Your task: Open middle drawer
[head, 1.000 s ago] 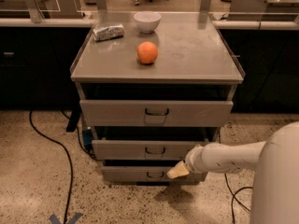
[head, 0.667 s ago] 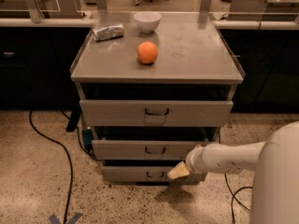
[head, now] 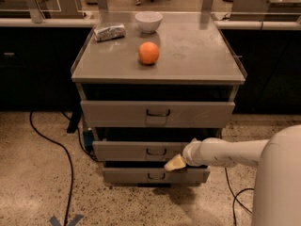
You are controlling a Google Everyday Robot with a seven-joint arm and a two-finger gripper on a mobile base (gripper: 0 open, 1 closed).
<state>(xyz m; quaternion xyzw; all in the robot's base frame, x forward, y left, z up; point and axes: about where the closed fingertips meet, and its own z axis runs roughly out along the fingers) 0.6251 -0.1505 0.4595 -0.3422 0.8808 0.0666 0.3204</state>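
gripper moved closer over last second: now at middle drawer (head: 127, 150) lower edge, right of handle (head: 155, 151); grip state cannot tell; pull seemingly not begun.

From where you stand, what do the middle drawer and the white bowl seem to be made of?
The middle drawer looks like grey metal with a dull finish: flat, sheet-like front, dark loop handle. The white bowl is probably ceramic, maybe plastic; its smooth surface leaves that open. The hand is just below the drawer's front, right of the handle.
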